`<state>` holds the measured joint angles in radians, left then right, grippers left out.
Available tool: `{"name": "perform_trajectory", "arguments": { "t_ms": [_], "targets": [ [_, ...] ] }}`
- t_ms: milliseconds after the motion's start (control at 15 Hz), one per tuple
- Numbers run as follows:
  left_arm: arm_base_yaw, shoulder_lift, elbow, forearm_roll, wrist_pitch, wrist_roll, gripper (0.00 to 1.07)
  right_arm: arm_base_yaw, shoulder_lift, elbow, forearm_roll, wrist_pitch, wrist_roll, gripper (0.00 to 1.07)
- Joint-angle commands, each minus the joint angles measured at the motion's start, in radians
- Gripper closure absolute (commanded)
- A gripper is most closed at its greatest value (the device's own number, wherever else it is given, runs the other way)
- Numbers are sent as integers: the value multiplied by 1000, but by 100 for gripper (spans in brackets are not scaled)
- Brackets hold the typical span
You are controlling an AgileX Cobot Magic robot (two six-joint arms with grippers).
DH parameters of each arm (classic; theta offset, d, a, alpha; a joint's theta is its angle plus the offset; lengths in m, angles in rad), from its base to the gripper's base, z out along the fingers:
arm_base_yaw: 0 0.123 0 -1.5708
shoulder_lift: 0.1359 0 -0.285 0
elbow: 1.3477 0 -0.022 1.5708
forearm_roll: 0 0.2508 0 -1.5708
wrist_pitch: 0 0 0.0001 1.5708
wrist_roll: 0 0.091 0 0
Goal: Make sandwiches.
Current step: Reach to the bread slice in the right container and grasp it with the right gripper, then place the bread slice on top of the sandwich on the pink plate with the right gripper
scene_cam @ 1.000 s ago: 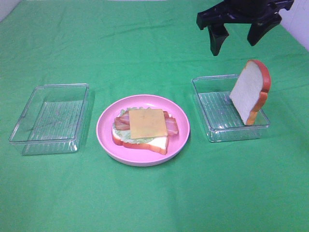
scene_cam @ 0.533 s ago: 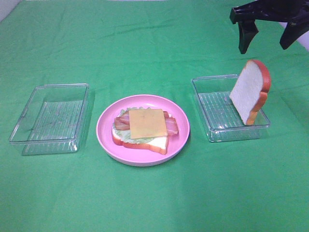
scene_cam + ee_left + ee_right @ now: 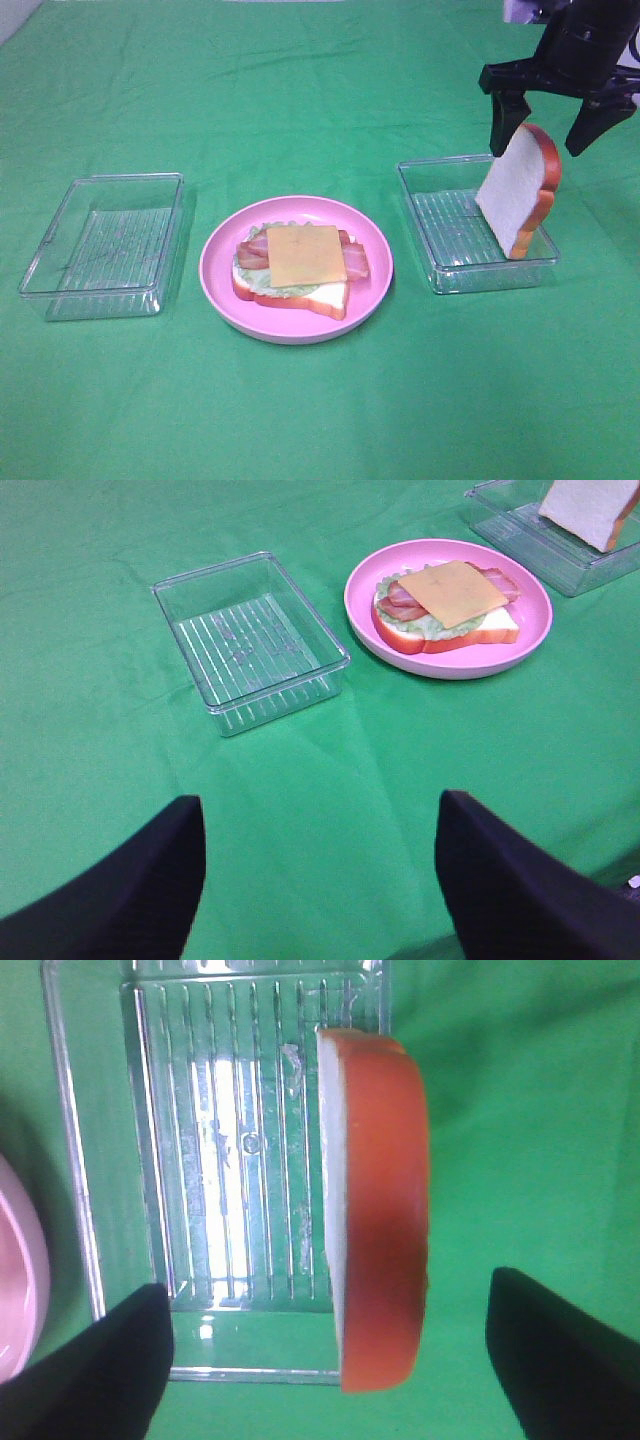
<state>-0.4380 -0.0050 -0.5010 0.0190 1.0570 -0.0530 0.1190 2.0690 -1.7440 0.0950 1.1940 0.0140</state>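
- Directly above the right tray [image 3: 440,262], the right gripper [image 3: 546,128] hangs with its jaws wide apart and nothing between them.
- Top slice [image 3: 518,188] stands on edge in that tray, leaning against the right wall, its crust arch uppermost and just under the fingertips.
- Key relation: the slice lies straight below the gripper; in the right wrist view its crust edge [image 3: 378,1205] sits between the two fingers, clearly nearer the right one. Its thin dimension spans the jaw gap; its long edge runs near to far.
- Judgement: a straight descent and a close across the thin dimension should take it.
- Left gripper [image 3: 320,880] is parked at the near left, jaws apart, empty, well apart from the slice; the right arm is much nearer.
- Stack [image 3: 292,262] rests on the plate [image 3: 215,270]: bread, lettuce, bacon, cheese, with no top slice yet.
- High view shows lean and height; the right wrist view alone shows position between the fingers; the left wrist view shows the empty left tray [image 3: 250,640].
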Motion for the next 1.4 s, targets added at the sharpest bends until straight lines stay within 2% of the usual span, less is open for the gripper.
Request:
{"name": "perform_trajectory", "arguments": {
  "t_ms": [67,133,467,533,733,867,933,1267,1333,1400],
  "targets": [
    [-5,-18,1,3,-10,1,42,-2,36,4,-11,-12,-14,30],
    [-5,-18,1,3,-10,1,42,-2,36,4,-11,-12,-14,30],
    [-5,-18,1,3,-10,1,42,-2,40,4,-49,-6,25,100],
    [-5,-18,1,3,-10,1,42,-2,34,4,-52,2,28,107],
    [-5,-18,1,3,-10,1,42,-2,-27,4,-37,2,46,107],
    [-5,-18,1,3,-10,1,42,-2,-97,4,65,14,30,107],
    [-5,-18,1,3,-10,1,42,-2,-97,4,65,14,30,107],
    [-5,-18,1,3,-10,1,42,0,-163,35,449,15,-88,107],
    [-5,-18,1,3,-10,1,42,14,-163,123,620,-50,-164,107],
    [-5,-18,1,3,-10,1,42,47,-163,214,727,-125,-215,107]
  ]
}}
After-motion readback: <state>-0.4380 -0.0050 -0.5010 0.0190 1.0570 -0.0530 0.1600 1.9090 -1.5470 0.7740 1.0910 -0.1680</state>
